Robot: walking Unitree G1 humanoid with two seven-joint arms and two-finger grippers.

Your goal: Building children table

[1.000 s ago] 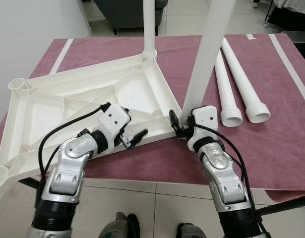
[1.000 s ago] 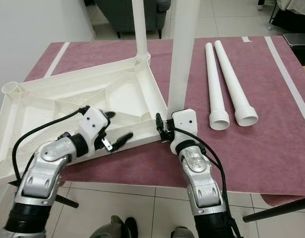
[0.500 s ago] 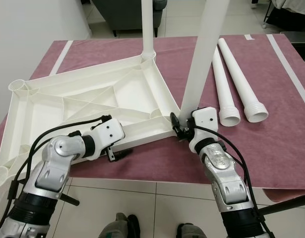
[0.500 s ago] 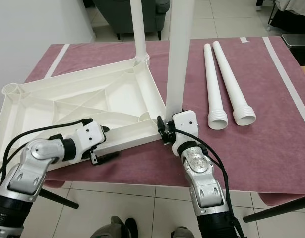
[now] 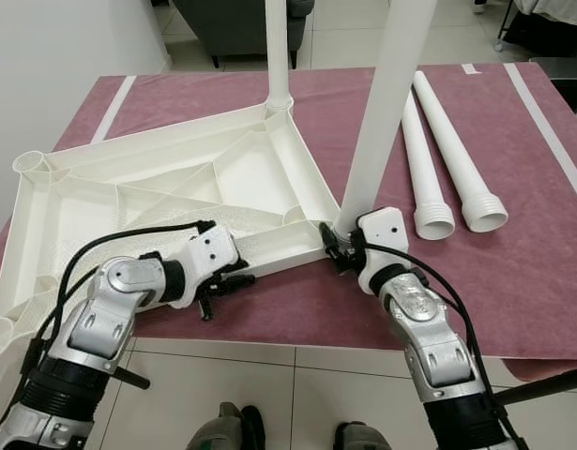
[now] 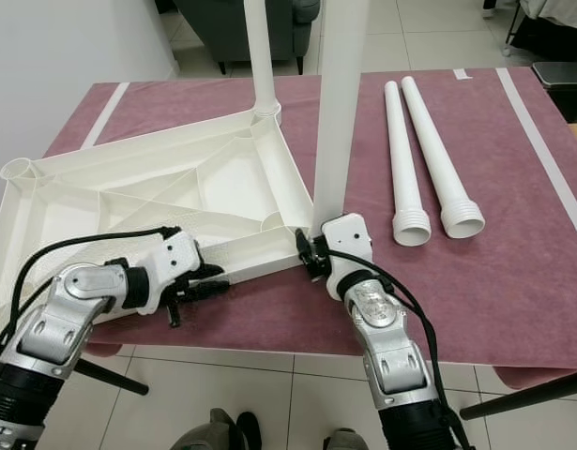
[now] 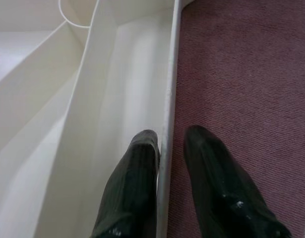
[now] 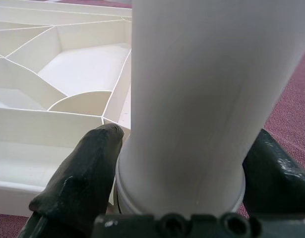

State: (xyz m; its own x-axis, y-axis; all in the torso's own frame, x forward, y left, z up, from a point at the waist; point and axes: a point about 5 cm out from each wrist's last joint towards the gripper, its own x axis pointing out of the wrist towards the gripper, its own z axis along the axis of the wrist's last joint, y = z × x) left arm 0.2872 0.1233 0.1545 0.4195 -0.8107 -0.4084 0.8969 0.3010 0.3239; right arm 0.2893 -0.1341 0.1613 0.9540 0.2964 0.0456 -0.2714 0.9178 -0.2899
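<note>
White leg (image 5: 377,131) stands upright in the tabletop (image 5: 157,197) corner socket, clasped by right gripper (image 5: 341,246); left gripper (image 7: 164,163) straddles the rim.

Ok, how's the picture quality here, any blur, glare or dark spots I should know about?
Both eye views are evenly lit and sharp, with no glare on the white tabletop. In the left wrist view the left end effector fingers look soft, too close to focus. In the right wrist view the table leg looms large with a soft shadow down one side.
</note>
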